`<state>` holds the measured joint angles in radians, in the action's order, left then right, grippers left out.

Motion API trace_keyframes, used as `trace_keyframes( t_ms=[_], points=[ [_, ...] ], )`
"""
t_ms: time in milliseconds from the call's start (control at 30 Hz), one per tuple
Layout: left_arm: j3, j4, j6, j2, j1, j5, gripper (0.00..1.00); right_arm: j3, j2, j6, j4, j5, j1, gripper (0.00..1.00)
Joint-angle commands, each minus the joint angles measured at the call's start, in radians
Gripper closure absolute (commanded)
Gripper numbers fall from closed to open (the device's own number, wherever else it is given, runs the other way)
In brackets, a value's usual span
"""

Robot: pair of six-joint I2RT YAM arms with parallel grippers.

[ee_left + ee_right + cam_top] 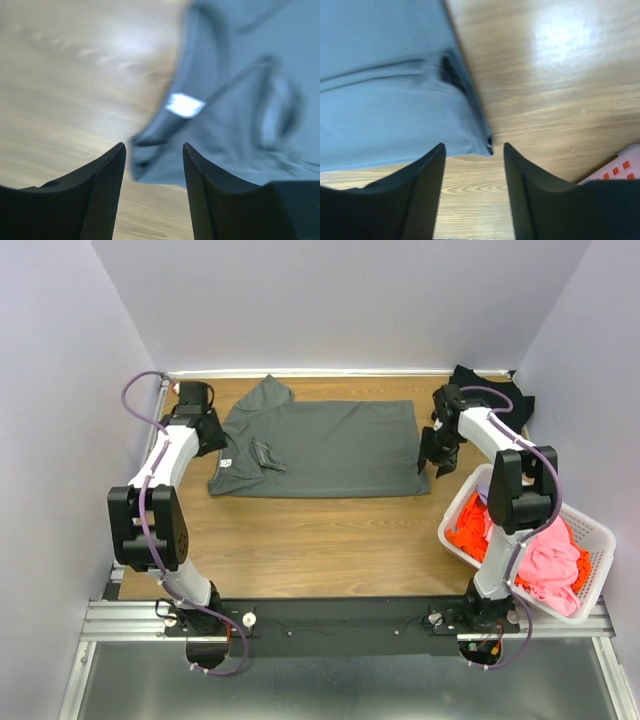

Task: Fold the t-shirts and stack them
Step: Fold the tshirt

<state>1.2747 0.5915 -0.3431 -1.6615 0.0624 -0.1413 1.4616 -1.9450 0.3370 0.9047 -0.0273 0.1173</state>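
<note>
Two claws stand at opposite ends of the dark grey t-shirt (320,448), which lies flat across the far half of the surface (320,540). From above, the left claw (212,435) is at its collar end and the right claw (435,455) at its hem. A wide band of bare wood runs along the near side. A black t-shirt (490,390) sits bunched in the far right corner. The white basket (598,540) at the near right holds an orange t-shirt (470,525) and a pink t-shirt (552,565).

In the left wrist view, which is blurred, the left claw (153,175) is about half open, with a grey cloth edge (240,100) and its white label (185,105) just ahead.

In the right wrist view, the right claw (474,170) is also about half open, the shirt's corner (385,100) at its gap and open wood to the right up to the basket's corner (620,167).
</note>
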Motion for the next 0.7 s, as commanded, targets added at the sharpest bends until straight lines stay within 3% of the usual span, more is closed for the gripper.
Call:
trace_keyframes(
  t_ms=[0,167,367,667],
  points=[
    [0.026,-0.011,-0.042,0.036,-0.124,0.042,0.41,0.069,0.05,-0.021,0.022,0.052,0.033,0.41],
    [-0.067,-0.148,-0.128,0.0,-0.162,0.216,0.41,0.074,0.035,-0.029,-0.033,-0.041,0.07,0.4],
    [-0.204,-0.292,-0.151,-0.066,-0.164,0.328,0.41,-0.012,0.001,-0.024,-0.142,-0.175,0.076,0.4],
    [-0.284,-0.305,-0.142,-0.115,-0.162,0.26,0.42,-0.147,-0.012,-0.029,-0.188,-0.191,0.076,0.41]
  ],
)
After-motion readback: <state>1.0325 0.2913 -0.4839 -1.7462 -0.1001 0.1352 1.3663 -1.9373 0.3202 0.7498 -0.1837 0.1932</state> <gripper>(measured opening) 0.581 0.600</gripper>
